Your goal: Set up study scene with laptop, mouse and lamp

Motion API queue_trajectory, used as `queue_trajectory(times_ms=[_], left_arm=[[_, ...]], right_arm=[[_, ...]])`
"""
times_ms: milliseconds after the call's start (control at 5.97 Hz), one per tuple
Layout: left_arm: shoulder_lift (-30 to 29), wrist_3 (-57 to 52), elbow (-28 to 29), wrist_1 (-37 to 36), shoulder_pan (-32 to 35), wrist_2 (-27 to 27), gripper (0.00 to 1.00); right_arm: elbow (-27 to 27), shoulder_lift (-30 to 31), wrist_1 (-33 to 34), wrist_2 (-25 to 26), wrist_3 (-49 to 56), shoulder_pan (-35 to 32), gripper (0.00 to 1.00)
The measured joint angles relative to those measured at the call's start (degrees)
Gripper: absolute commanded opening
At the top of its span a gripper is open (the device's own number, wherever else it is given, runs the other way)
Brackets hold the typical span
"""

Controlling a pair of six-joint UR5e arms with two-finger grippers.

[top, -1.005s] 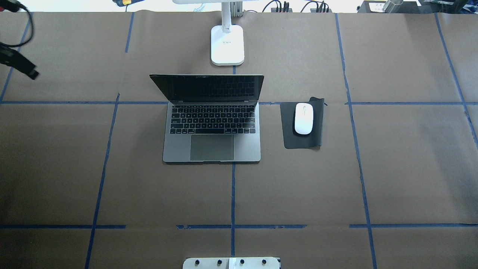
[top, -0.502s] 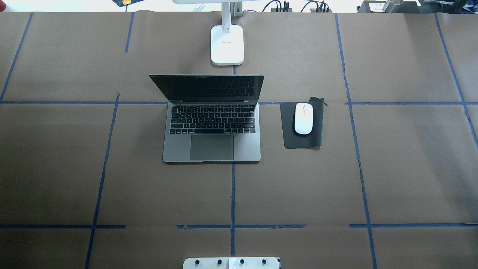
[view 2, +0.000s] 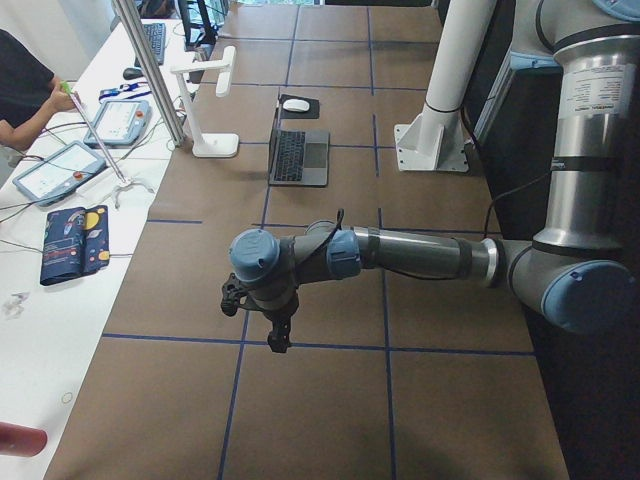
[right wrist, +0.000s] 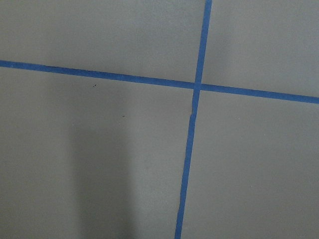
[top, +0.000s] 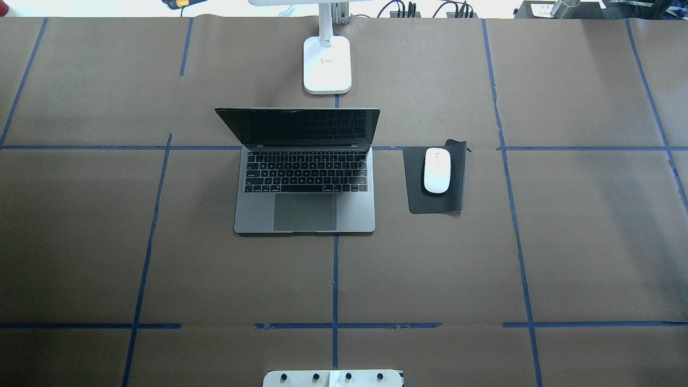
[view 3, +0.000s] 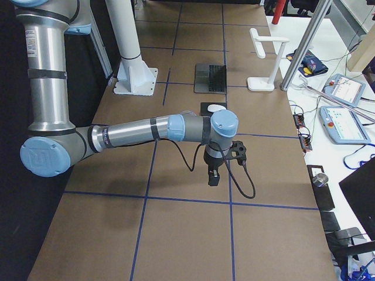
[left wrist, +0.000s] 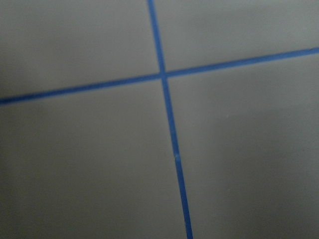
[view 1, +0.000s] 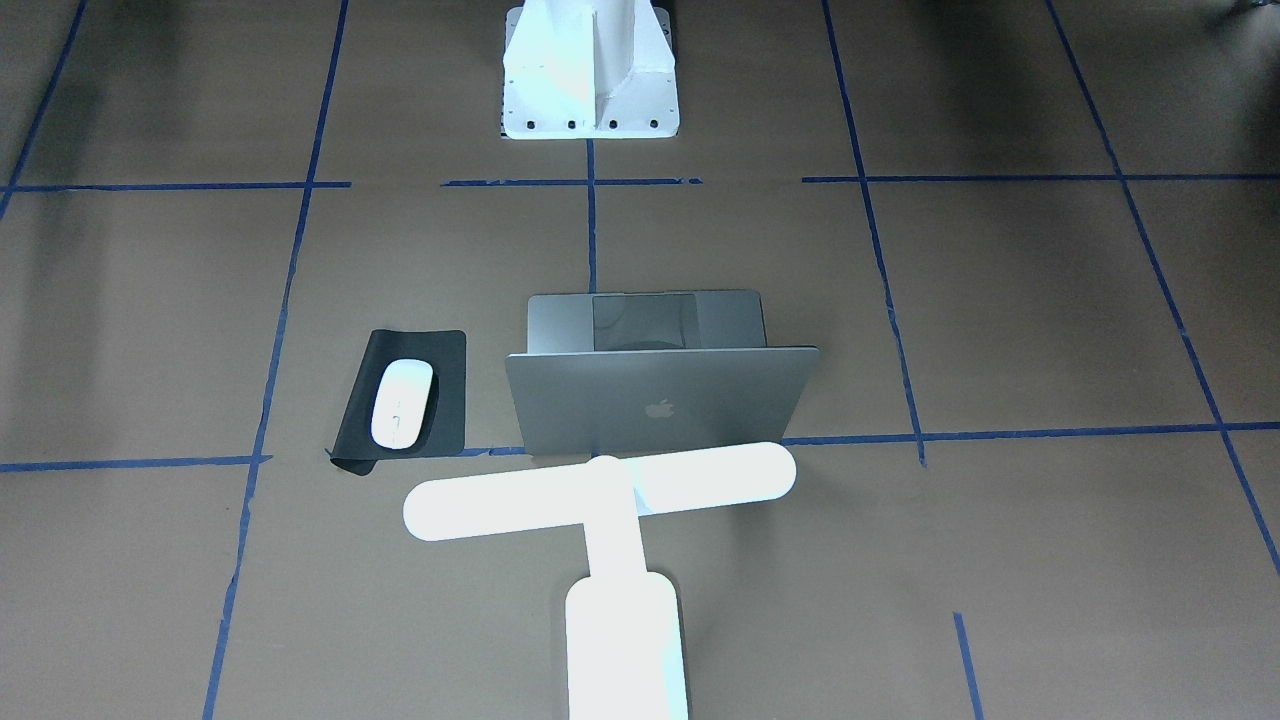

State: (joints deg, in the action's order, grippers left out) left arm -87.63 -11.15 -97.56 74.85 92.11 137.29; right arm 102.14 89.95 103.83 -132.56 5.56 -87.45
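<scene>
The open silver-grey laptop (top: pixel 305 212) sits mid-table, its apple-logo lid (view 1: pixel 660 400) facing the front camera. The white mouse (top: pixel 437 170) lies on a black mat (top: pixel 457 185) to the laptop's right. The glowing white lamp (view 1: pixel 600 490) stands behind the laptop, its base (top: pixel 327 64) at the far table edge. My left gripper (view 2: pixel 278 335) hangs over bare table far left of the laptop. My right gripper (view 3: pixel 213 178) hangs over bare table far right of the mouse (view 3: pixel 217 108). Both show only in the side views, and both are open.
The white bolted pedestal (view 1: pixel 590 70) stands at the robot's side of the table. Blue tape lines (top: pixel 334 279) grid the brown paper cover. Both wrist views show only tape crossings (left wrist: pixel 163 75) (right wrist: pixel 197 85). Operators' tablets (view 2: pixel 60 165) lie on a side bench.
The left gripper, seen at the overhead view's left edge one second ago, has moved out of that view. The laptop, mouse and lamp have not moved.
</scene>
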Motion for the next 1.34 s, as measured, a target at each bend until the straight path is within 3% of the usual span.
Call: queue_trajectory(times_ms=[335,1005,1340], left_arm=[[2.3,4.3,-2.5,1.4,0.1,0.1,1.0],[3.6,2.0,-4.0,4.2,0.1,-0.4,1.0],[5.1,-0.1,-6.0,4.5,0.1,-3.7,1.0]], right_arm=[[-1.3,0.0,-0.2,-0.8,0.0,0.1,1.0],[-2.1,0.6,-0.5,-2.2,-0.1,0.1,1.0],[-3.0,0.4,-1.3,-2.9,-0.6,0.1,1.0]])
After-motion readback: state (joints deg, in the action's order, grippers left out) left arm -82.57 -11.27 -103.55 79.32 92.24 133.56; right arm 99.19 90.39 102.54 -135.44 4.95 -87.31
